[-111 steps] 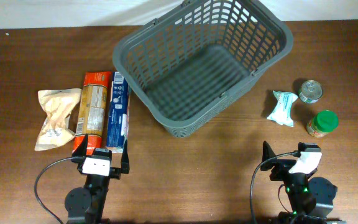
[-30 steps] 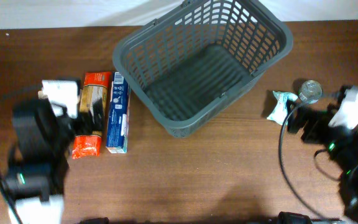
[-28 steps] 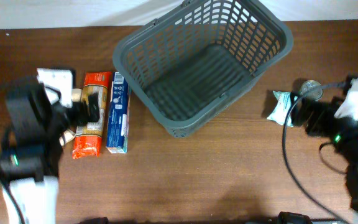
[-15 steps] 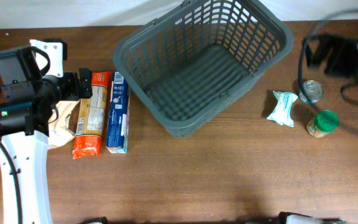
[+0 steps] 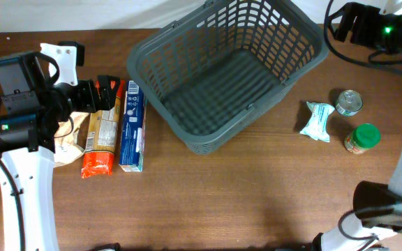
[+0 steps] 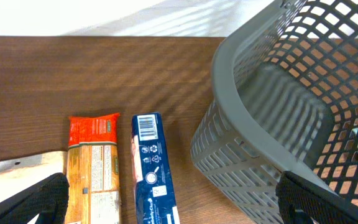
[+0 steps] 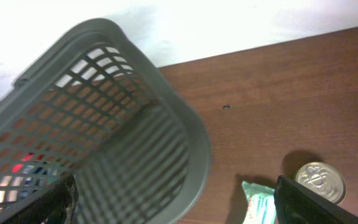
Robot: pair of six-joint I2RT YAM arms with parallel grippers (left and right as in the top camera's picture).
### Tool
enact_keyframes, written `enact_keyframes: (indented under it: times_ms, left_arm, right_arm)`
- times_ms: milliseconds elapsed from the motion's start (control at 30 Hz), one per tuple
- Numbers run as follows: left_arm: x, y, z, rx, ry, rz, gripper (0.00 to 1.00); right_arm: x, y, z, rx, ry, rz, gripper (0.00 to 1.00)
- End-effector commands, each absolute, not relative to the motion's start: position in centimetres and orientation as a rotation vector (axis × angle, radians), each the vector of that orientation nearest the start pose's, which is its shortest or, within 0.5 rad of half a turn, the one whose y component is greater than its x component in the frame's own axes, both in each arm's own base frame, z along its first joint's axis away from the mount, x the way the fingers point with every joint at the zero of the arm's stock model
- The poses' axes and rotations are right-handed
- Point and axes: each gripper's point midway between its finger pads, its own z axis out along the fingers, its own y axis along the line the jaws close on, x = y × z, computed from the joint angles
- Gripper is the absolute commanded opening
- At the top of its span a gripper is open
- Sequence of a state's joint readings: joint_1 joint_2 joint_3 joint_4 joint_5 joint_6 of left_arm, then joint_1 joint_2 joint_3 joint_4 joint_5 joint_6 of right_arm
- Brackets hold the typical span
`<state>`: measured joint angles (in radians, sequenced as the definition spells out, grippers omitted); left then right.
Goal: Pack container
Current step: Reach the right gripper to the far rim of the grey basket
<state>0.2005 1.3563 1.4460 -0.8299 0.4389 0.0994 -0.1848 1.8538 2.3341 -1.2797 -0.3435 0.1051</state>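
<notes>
The container, a large dark grey slotted basket (image 5: 152,52), stands empty at the back middle; it also shows in the left wrist view (image 6: 229,81) and the right wrist view (image 7: 191,134). My left gripper (image 5: 107,94) is open and empty, above the far ends of an orange pasta packet (image 5: 98,143) and a blue box (image 5: 132,129), left of the basket. In the left wrist view my jaws (image 6: 176,202) are spread wide over the blue box (image 6: 149,155). My right gripper (image 5: 344,24) is open and empty, held high by the basket's far right corner.
A beige bag (image 5: 63,145) lies left of the pasta packet. Right of the basket lie a white-green packet (image 5: 317,120), a tin can (image 5: 348,102) and a green-lidded jar (image 5: 362,137). The can (image 7: 319,180) and the packet (image 7: 260,202) show in the right wrist view.
Both arms have left the table's front edge. The left gripper has come over the packets at the left. The right gripper has swung back to the basket's far right corner.
</notes>
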Motion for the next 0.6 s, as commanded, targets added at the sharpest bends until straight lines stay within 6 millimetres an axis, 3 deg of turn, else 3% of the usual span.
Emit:
enact_keyframes:
  times_ms: [0, 267, 367, 567]
  left_arm:
    - [38.1, 0.8, 30.5, 0.062, 2.239, -0.331, 0.99]
    - [38.1, 0.8, 30.4, 0.060, 2.241, -0.328, 0.99]
    - [38.1, 0.8, 30.4, 0.060, 2.241, -0.328, 0.99]
    - [38.1, 0.8, 30.4, 0.060, 2.241, -0.328, 0.99]
  right_arm:
    - [47.1, -2.1, 34.9, 0.131, 2.350, 0.383, 0.92]
    - [50.4, -1.1, 31.0, -0.057, 2.385, 0.333, 0.93]
    - [51.6, -1.8, 29.5, -0.099, 2.403, 0.246, 0.96]
    - [52.9, -1.5, 27.3, -0.173, 2.424, 0.217, 0.97]
